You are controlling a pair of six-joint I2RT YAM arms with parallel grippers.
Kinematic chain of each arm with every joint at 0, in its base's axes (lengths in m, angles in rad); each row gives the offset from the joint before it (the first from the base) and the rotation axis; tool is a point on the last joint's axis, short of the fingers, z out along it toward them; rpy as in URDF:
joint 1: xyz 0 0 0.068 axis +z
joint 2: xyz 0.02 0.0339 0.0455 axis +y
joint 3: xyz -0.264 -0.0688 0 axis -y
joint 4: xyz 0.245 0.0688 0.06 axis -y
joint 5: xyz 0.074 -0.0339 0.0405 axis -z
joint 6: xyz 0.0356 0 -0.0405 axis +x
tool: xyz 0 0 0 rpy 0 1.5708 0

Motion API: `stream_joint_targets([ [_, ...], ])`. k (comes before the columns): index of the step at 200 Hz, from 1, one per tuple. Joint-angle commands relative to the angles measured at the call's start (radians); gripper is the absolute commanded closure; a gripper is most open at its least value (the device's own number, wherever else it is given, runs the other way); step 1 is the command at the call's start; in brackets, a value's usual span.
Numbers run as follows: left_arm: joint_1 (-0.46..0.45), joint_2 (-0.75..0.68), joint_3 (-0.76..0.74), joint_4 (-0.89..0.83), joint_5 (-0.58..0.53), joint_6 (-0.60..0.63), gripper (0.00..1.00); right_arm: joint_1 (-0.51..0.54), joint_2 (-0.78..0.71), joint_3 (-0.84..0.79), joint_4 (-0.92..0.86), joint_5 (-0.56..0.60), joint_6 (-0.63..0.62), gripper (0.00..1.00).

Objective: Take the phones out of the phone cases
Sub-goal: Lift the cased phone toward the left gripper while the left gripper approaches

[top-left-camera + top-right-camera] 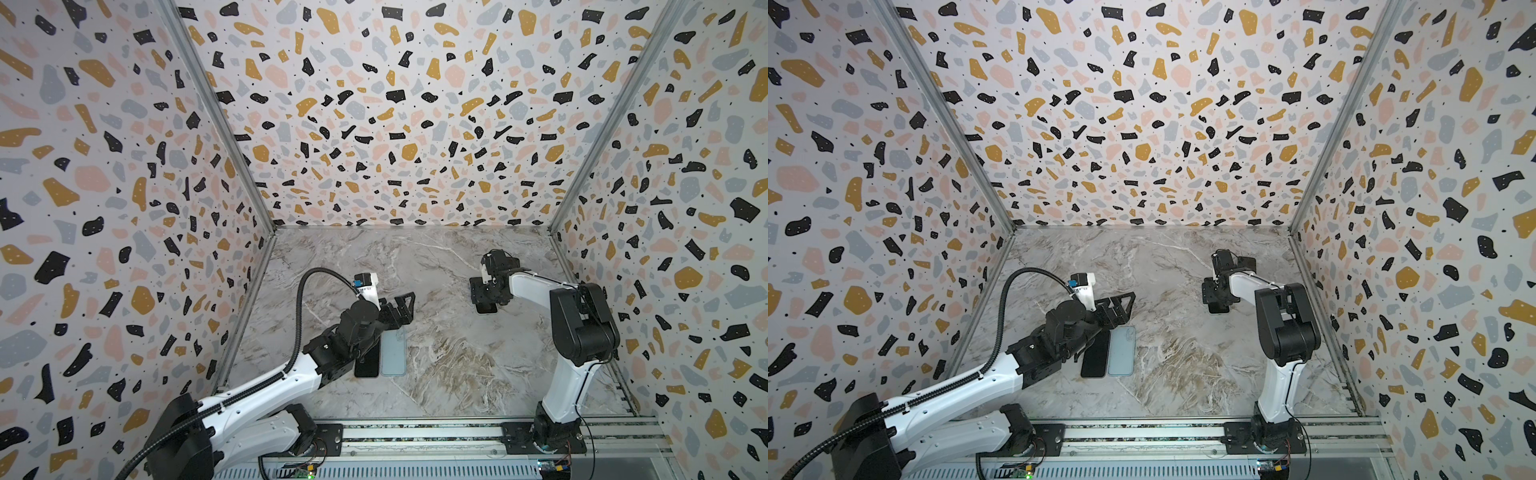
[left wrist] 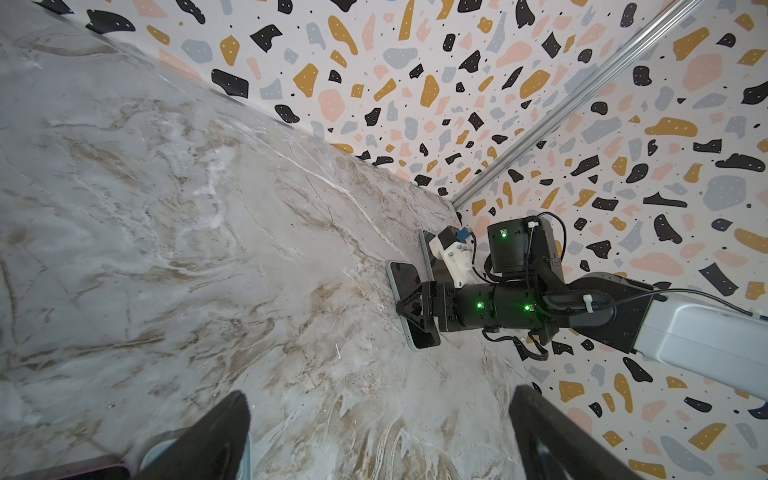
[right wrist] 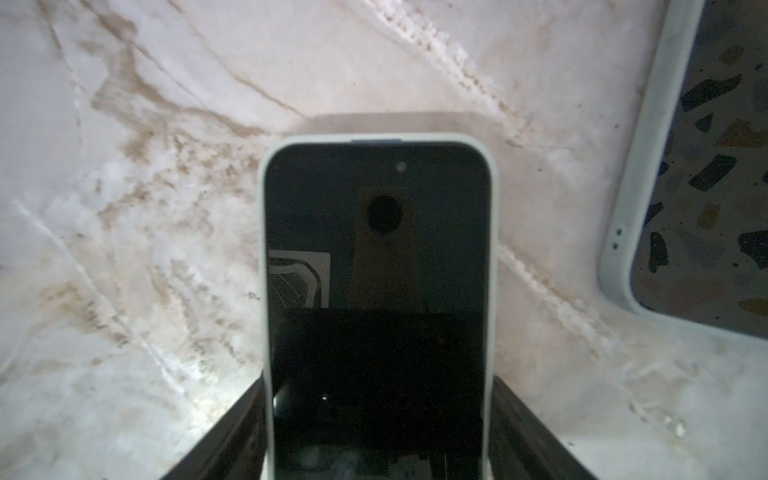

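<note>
arms: 2, left one in from near-left, right one in from near-right.
grippers: 2.
left gripper (image 1: 401, 309): jaws wide apart, nothing between them. It hangs over the far ends of the two loose items at mid-left. Can't tell whether it touches them.
right gripper (image 3: 378, 395): pointing down at the far-right part of the table. Jaws are pressed on the two long sides of the cased phone (image 3: 378, 249), one jaw per side, no gap visible. Clamped on it about midway along its length.
phones: 3 visible, 2 in cases and 1 bare.
cases: 3 visible, 2 on phones and 1 on its own.
task item: the cased phone is screen up on the marble tabletop (image 1: 436, 353), far-right, long axis running near-far. Pale rim shows all round the dark screen, so the phone is seated in its case.
second cased phone (image 3: 706, 187): screen up, near the first, with a strip of marble between them.
bare black phone (image 1: 368, 361): flat at mid-left, long axis near-far.
pale blue case (image 1: 393, 353): pale face up, just beside the bare black phone on its right and parallel to it.
spacing: the mid-left pair and the far-right pair are well apart.
</note>
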Motion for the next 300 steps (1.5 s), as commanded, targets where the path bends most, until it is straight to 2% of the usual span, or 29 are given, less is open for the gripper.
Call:
stream_joint_targets([
  [1, 0.006, 0.041, -0.013, 0.117, 0.043, -0.023, 0.0, -0.003, -0.045, -0.024, 0.005, -0.02, -0.002, 0.55],
  [40, 0.019, 0.147, 0.011, 0.231, 0.132, -0.064, 0.0, -0.003, -0.101, -0.056, 0.039, -0.059, -0.001, 0.58],
  [48, 0.026, 0.173, 0.013, 0.262, 0.159, -0.109, 0.0, -0.003, -0.114, -0.061, 0.044, -0.063, -0.001, 0.59],
  [79, 0.038, 0.273, 0.048, 0.345, 0.223, -0.162, 0.0, -0.004, -0.155, -0.085, 0.061, -0.1, -0.004, 0.61],
  [145, 0.043, 0.478, 0.149, 0.464, 0.329, -0.249, 0.0, 0.026, -0.253, -0.137, 0.101, -0.238, -0.022, 0.65],
  [197, 0.051, 0.584, 0.188, 0.484, 0.355, -0.302, 0.02, 0.092, -0.329, -0.142, 0.085, -0.314, -0.039, 0.65],
  [228, 0.057, 0.618, 0.205, 0.493, 0.368, -0.321, 0.04, 0.147, -0.354, -0.14, 0.065, -0.321, -0.056, 0.65],
  [300, 0.07, 0.678, 0.202, 0.548, 0.405, -0.368, 0.14, 0.219, -0.384, -0.145, 0.054, -0.363, -0.067, 0.66],
])
